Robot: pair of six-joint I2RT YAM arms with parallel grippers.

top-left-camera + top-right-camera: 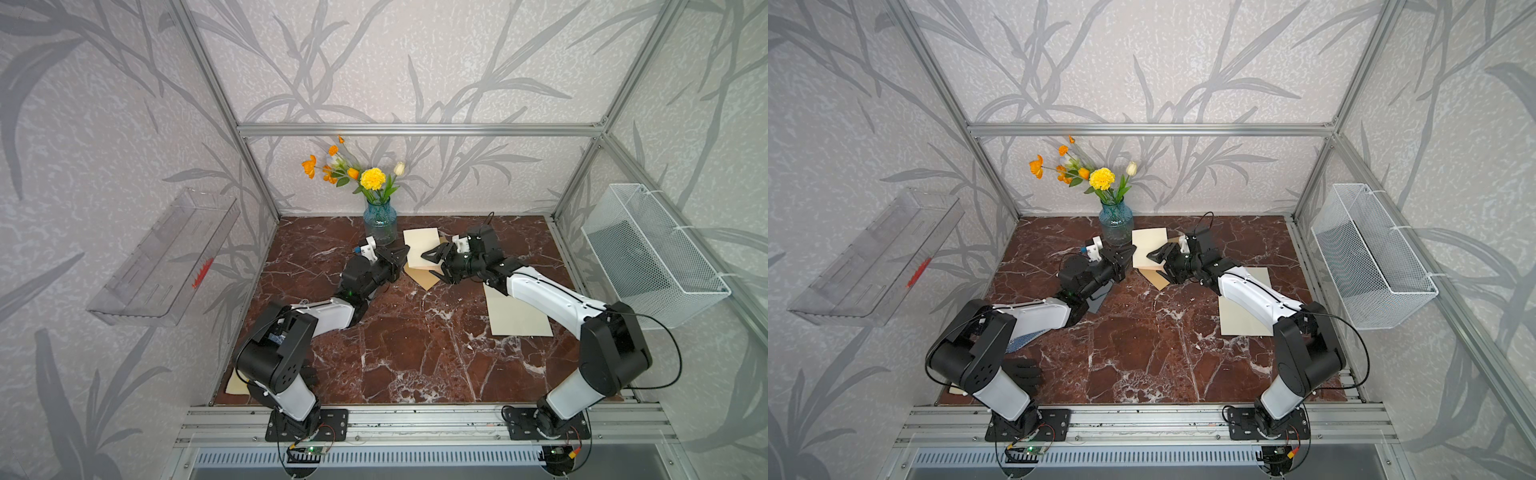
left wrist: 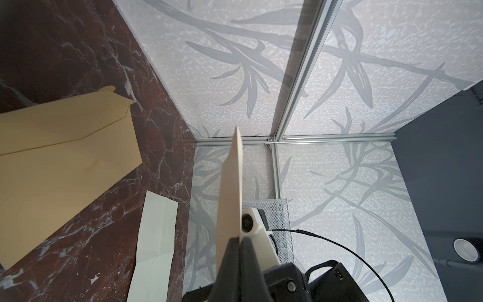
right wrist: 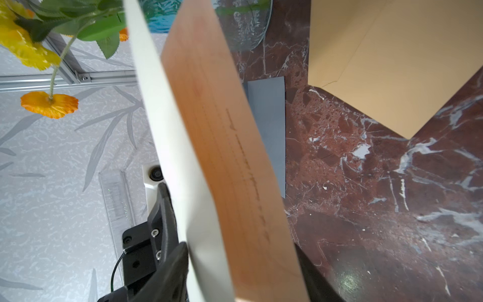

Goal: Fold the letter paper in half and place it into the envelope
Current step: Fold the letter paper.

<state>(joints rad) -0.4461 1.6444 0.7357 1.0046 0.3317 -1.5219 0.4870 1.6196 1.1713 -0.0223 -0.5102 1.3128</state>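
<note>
- letter paper (image 1: 419, 245) is seen in both top views held clear of the table (image 1: 415, 353) at its far side, just beside the vase (image 1: 380, 224) and above the tan envelope (image 1: 428, 279), which lies flat on the marble.
- in both top views the left gripper (image 1: 402, 254) is clamped on one side edge of the letter paper. The right gripper (image 1: 430, 264) is set at the opposite edge with its jaws apart.
- in a top view the same layout is shown: letter paper (image 1: 1148, 245), left gripper (image 1: 1133, 250), right gripper (image 1: 1156, 264), envelope (image 1: 1160, 280). A second sheet (image 1: 1241, 320) lies flat under the right forearm, near the envelope.
- in the left wrist view the letter paper (image 2: 231, 188) is seen edge-on, pinched in the closed left gripper (image 2: 239, 245). The envelope (image 2: 65, 157) and the second sheet (image 2: 156, 235) lie flat on the table, apart from each other.
- in the right wrist view the letter paper (image 3: 222, 157) passes through the right gripper (image 3: 241, 253), whose fingers (image 3: 175, 261) stand apart on either side of it. One finger lies against the white face; whether the other touches cannot be told. The envelope (image 3: 392, 65) lies flat beyond.
</note>
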